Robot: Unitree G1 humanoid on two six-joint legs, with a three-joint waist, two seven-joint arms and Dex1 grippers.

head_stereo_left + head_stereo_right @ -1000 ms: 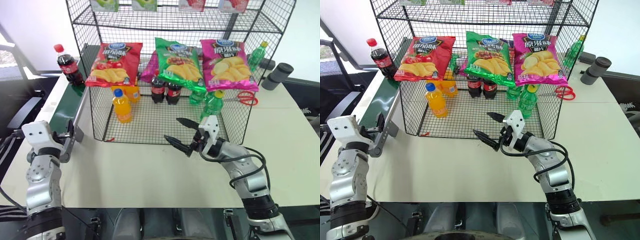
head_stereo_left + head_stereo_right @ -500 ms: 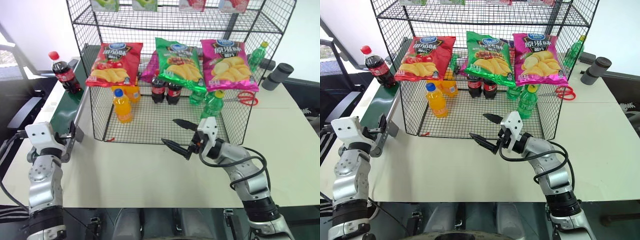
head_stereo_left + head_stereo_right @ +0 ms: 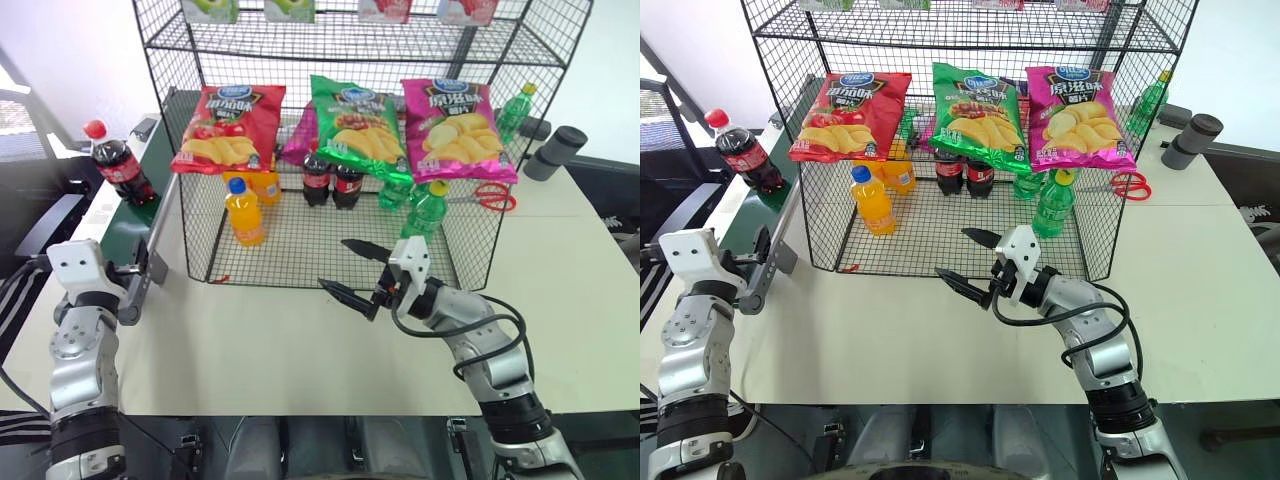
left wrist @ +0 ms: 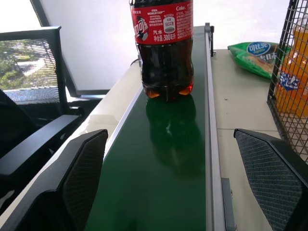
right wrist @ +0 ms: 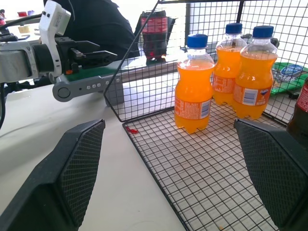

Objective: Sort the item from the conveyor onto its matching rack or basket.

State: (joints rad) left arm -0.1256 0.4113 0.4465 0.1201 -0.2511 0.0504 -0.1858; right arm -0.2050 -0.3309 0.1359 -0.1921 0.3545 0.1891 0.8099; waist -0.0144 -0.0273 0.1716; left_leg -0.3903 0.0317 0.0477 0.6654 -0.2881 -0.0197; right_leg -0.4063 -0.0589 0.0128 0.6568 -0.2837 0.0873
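Cola bottle (image 3: 113, 163) has travelled down the conveyor (image 3: 130, 223) toward the robot since a second ago; before it stood up near the rack's (image 3: 340, 150) back left corner, now it's beside the rack's left side, level with the red crisp bag (image 3: 228, 128). Right gripper (image 3: 348, 269) has shifted slightly left in front of the rack; left gripper (image 4: 179, 185) is at the belt's near end.

Rack bottom shelf holds: orange soda bottle (image 3: 244, 212) at front left with more orange ones behind it, two cola bottles (image 3: 331, 183) at centre back, green bottles (image 3: 425, 207) to the right. Red, green (image 3: 358, 128) and pink (image 3: 455, 130) crisp bags hang across the front. More packets sit on the top shelf.

Cola bottle: upright on the dark green belt, dark brown liquid, red cap, red label with white print, reflection on the belt beneath it.

Left fingers (image 4: 82, 180) apart, nothing between them, in line with the bottle but well short of it. Right fingers (image 3: 366, 250) apart, holding nothing, pointing left over bare tabletop (image 3: 300, 350) just before the rack's front edge.

Belt between left gripper and bottle is bare. Red scissors (image 3: 488, 196) and a grey cylinder (image 3: 555, 152) lie on the tabletop right of the rack. Green packet (image 4: 254, 56) lies on the tabletop beside the far belt.
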